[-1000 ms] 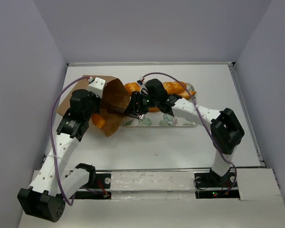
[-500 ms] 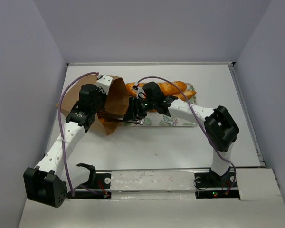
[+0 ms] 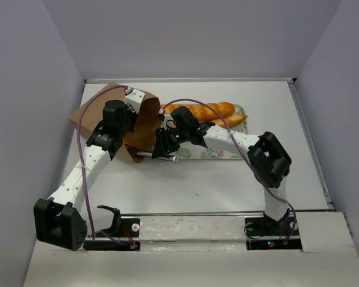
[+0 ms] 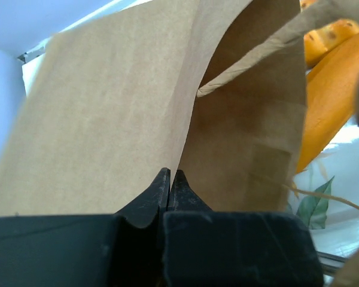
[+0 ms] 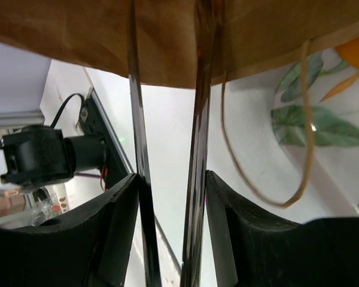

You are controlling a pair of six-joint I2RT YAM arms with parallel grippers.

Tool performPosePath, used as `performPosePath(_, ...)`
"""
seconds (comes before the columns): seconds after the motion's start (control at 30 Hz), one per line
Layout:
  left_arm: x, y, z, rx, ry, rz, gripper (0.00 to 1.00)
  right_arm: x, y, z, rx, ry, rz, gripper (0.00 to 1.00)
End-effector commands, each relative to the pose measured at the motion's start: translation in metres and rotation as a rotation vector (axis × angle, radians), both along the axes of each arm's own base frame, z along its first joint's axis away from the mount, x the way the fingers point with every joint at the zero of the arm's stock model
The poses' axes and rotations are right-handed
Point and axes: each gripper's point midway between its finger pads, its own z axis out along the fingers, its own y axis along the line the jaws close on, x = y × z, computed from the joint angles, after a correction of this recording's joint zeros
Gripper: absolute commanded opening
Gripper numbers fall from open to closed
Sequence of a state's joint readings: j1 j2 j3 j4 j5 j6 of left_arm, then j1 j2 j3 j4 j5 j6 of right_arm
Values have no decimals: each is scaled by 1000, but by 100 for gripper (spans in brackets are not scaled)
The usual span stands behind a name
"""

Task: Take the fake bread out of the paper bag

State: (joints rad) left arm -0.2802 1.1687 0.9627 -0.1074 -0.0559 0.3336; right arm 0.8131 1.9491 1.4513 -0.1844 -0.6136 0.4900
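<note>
Toward twelve o'clock slides the paper bag (image 3: 145, 122), its wall pinched in the clenched left gripper (image 4: 169, 174), right gripper (image 5: 166, 72) parted at its mouth, baring fake bread (image 3: 206, 111) at one o'clock: stiff, slick, probably light, best gripped mid-length.

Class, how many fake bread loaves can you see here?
2. A long loaf lies along the far edge of the floral tray, beside the paper bag; a second loaf lies just nearer, toward the right end. Others may hide in the bag.
</note>
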Motion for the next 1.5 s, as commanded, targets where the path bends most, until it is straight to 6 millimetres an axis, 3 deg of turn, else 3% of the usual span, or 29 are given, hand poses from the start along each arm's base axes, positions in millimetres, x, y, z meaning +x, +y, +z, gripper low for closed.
performPosePath(0.0,2,-16,53,-102,-123,-35,0,19,24,4,46,-30,-9,53)
performPosePath(0.17,-6,-17,53,-111,-110,-43,0,34,38,9,78,-19,-62,53)
performPosePath(0.43,-14,-14,35,-30,-94,-89,0,54,35,20,85,-28,-147,53)
performPosePath(0.7,-23,-25,28,-1,-102,-201,0,53,35,29,102,-23,-147,54)
performPosePath(0.97,-17,0,17,73,-113,-80,0,55,38,51,140,-40,-153,54)
performPosePath(1.1,-18,3,23,46,-125,-43,0,60,37,39,109,-30,-177,54)
performPosePath(1.47,-25,3,12,41,-110,-54,0,56,36,20,74,3,-168,53)
